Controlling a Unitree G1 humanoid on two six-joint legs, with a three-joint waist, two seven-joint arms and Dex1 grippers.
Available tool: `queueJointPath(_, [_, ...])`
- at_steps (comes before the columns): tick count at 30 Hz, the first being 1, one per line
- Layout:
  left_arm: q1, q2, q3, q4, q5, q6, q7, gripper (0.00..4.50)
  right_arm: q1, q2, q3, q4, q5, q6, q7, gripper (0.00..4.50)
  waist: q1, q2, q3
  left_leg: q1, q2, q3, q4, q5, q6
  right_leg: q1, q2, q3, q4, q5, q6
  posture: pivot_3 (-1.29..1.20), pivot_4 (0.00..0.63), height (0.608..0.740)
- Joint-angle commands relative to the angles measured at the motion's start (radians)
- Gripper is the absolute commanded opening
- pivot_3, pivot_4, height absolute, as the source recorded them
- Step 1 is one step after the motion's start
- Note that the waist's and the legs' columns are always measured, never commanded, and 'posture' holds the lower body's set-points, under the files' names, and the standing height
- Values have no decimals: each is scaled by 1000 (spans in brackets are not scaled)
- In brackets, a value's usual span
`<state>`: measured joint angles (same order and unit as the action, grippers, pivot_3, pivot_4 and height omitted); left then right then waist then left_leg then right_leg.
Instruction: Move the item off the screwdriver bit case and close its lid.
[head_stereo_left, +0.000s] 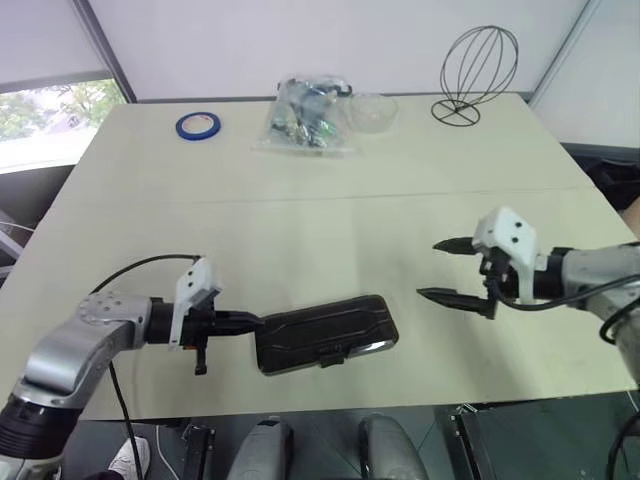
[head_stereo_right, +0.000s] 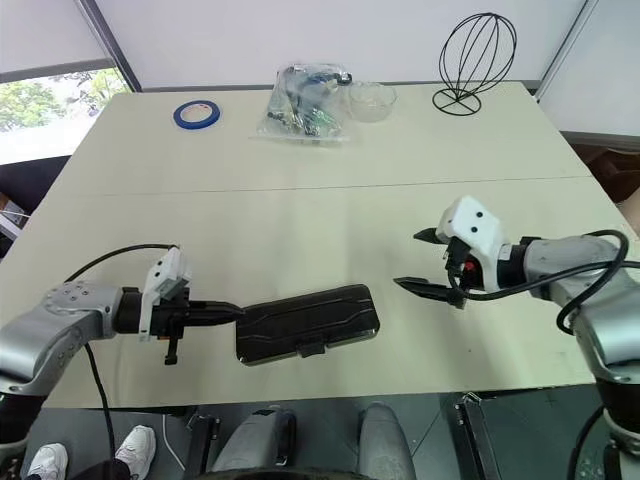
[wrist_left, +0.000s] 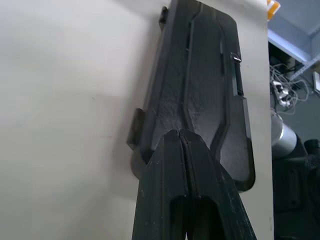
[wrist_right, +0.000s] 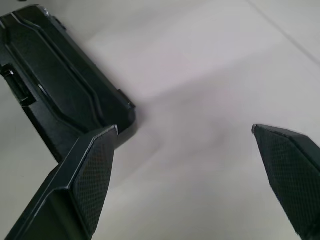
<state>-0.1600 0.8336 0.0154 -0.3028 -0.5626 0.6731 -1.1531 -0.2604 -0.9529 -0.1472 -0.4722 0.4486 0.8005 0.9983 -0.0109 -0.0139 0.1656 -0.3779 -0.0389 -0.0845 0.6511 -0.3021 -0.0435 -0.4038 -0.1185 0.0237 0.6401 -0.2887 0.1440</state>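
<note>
The screwdriver bit case (head_stereo_left: 325, 335) is lying flat near the table's (head_stereo_left: 300, 230) front edge, the lid (head_stereo_right: 300, 315) down over it, dark and ribbed, its small latch tab (head_stereo_right: 312, 350) facing the front edge. Nothing is sitting on top of it.

The left gripper (head_stereo_left: 250, 322) is pointing along the table at the case's near short end, fingers pressed together with no gap between them and gripping nothing. In the left wrist view the fingertips (wrist_left: 180, 142) are overlapping the end of the lid; whether they are touching it, cannot tell.

The right gripper (head_stereo_left: 445, 270) is hovering off the case's other short end, apart from it, jaws spread wide and empty. In the right wrist view one finger (wrist_right: 95, 170) is sitting just beside the case's corner, the other well out over bare tabletop.

Well beyond both grippers, toward the far edge: a blue tape roll (head_stereo_left: 198, 125), a clear plastic bag (head_stereo_left: 305, 118) of small parts, a clear bowl (head_stereo_left: 372, 112) and a black wire stand (head_stereo_left: 478, 72).
</note>
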Motion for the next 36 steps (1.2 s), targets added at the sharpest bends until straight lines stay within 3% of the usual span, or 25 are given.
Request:
queueJointPath(1, [-108,-27,1,39,-19,11,16,0,-10,6,-12,-80,70,27,-3,4478,2,0,0,0,0,0,0,0,0,0,0,0,0,0,0,0,150,740])
queueJointPath(5, [-263,-69,-55,155,14,-2,-8,0,16,-5,-33,-151,202,99,26,4478,0,0,0,0,0,-1,1,0,0,1,0,-1,0,0,0,0,150,740])
queueJointPath(8, [-360,-102,-106,243,47,-28,-35,0,23,0,-52,-196,293,154,9,3200,-2,0,0,0,0,0,1,0,1,1,0,-1,0,0,0,0,150,740])
queueJointPath(13, [-518,-190,-219,468,151,-130,-108,0,49,27,-29,-267,398,263,-94,411,0,-1,0,-1,-1,0,3,0,1,2,1,-3,0,0,0,0,150,740])
queueJointPath(14, [-537,-204,-237,508,171,-153,-126,0,67,26,-16,-284,397,268,-112,49,-2,-1,0,-1,-1,0,3,0,1,2,1,-3,0,0,0,0,150,740])
queueJointPath(24, [-713,-372,-326,835,303,-320,-242,0,272,4,163,-406,339,308,-257,49,0,-2,1,-12,-2,-2,17,-3,6,-3,0,-6,5,0,1,0,150,740])
queueJointPath(31, [-798,-460,-332,993,366,-416,-290,0,239,127,242,-396,357,397,-420,49,-5,-3,1,-12,-2,-2,17,-3,6,-4,1,-6,6,0,1,0,150,740])
queueJointPath(36, [-798,-478,-356,1022,410,-490,-339,0,216,288,286,-375,358,480,-563,49,-2,-3,1,-12,-2,-2,16,-3,6,-4,1,-6,7,0,1,0,150,740])
